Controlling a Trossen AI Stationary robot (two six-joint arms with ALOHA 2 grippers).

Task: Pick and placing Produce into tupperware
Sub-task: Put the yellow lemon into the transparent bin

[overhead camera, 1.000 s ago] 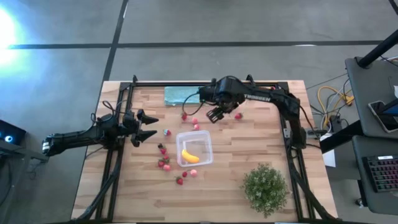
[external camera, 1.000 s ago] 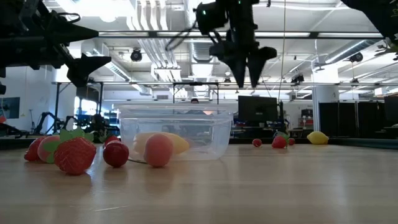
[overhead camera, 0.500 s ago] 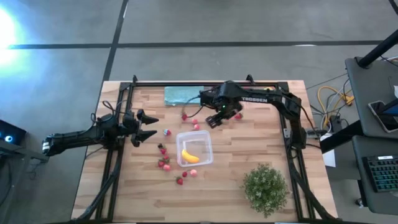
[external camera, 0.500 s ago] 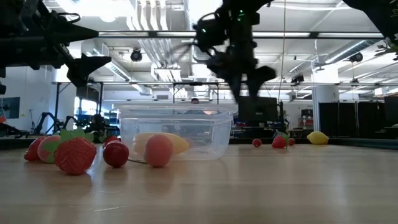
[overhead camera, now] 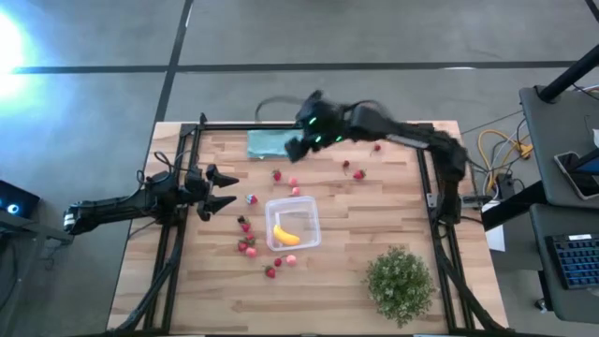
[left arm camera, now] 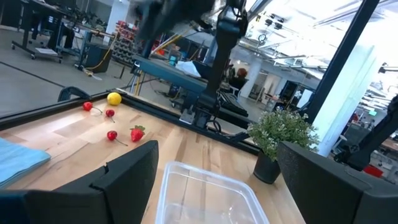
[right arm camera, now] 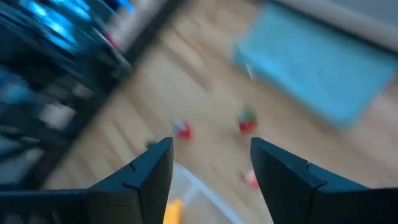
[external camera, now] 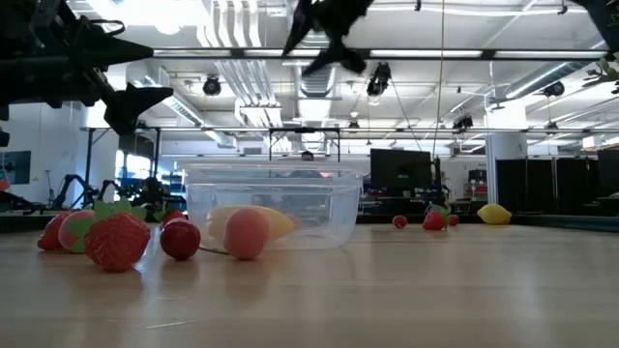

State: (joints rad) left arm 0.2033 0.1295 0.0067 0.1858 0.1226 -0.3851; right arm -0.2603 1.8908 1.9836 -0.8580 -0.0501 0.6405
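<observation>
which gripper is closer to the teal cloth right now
Right. The right gripper hangs open just past the teal cloth on its right side, near the table's far edge. The left gripper, open, hovers well off toward the table's left side, beside the tupperware.

Glare burns beyond the tabletop's (overhead camera: 374, 234) left edge; my right wrist view smears with motion blur.
</observation>
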